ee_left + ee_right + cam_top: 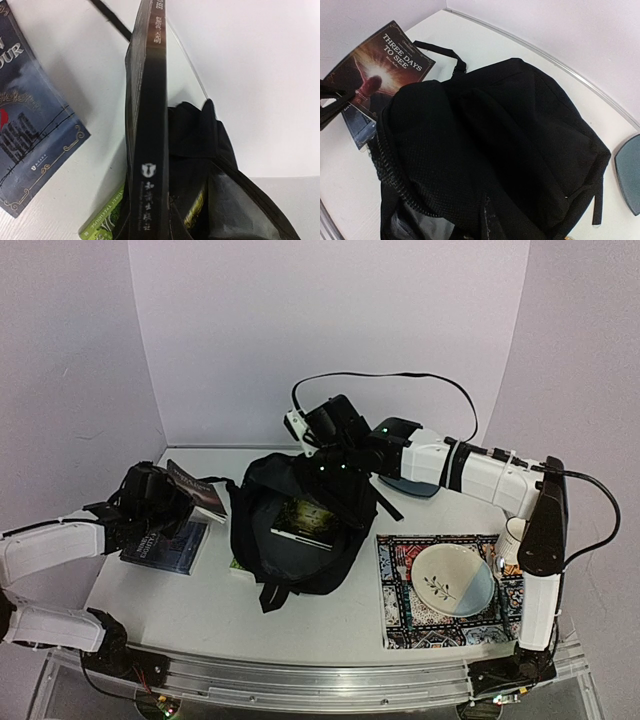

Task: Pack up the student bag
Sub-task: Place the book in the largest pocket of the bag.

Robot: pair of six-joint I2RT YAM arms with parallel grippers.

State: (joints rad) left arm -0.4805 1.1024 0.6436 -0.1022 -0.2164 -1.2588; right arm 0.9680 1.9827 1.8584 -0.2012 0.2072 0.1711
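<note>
Both jaws sit beside the student bag (290, 575), left pinching a book (197, 488), right pressed together

I work in what looks like a robotics lab booth rather than a home: plain pale walls (330, 330) box in a white desk (320, 615), and my arms (480, 475) are bolted to an aluminium rail (300, 680) along its near edge. A black cable (400, 377) loops loose behind the student bag (255, 490); what lies past the walls I cannot see.
</note>
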